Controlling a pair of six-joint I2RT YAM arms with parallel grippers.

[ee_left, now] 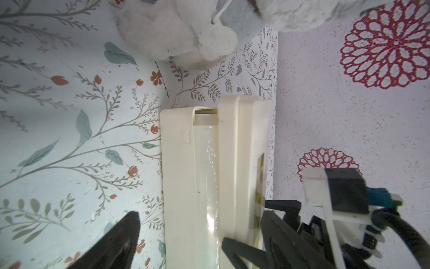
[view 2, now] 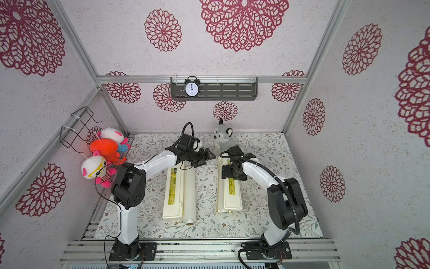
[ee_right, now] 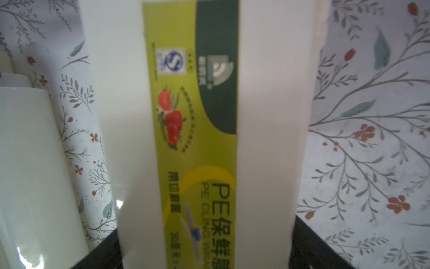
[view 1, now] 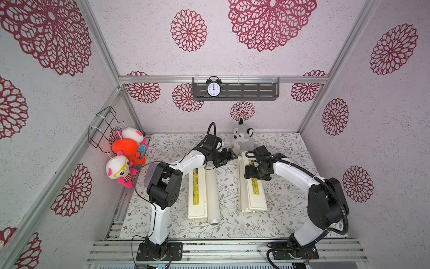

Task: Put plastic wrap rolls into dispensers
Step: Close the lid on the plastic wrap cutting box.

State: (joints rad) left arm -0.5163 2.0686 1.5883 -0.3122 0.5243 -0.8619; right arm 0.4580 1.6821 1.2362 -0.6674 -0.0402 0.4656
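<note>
Two cream-white dispensers lie lengthwise on the floral mat. The left dispenser (view 1: 197,193) is shut, and a plastic wrap roll (view 1: 213,195) lies loose against its right side. The right dispenser (view 1: 252,193) has its lid (ee_left: 242,163) partly raised, and a second roll (ee_left: 207,167) shows in the gap. My right gripper (view 1: 252,173) points down over this box, open, with a finger on each side of the labelled lid (ee_right: 197,139). My left gripper (ee_left: 179,230) hovers open at the box's far end, its fingers in the air above and just left of it.
A grey plush wolf (view 1: 243,139) sits just behind the right dispenser. Several plush toys (view 1: 125,158) hang from a wire rack (view 1: 104,125) on the left wall. A clock (view 1: 214,89) stands on the back shelf.
</note>
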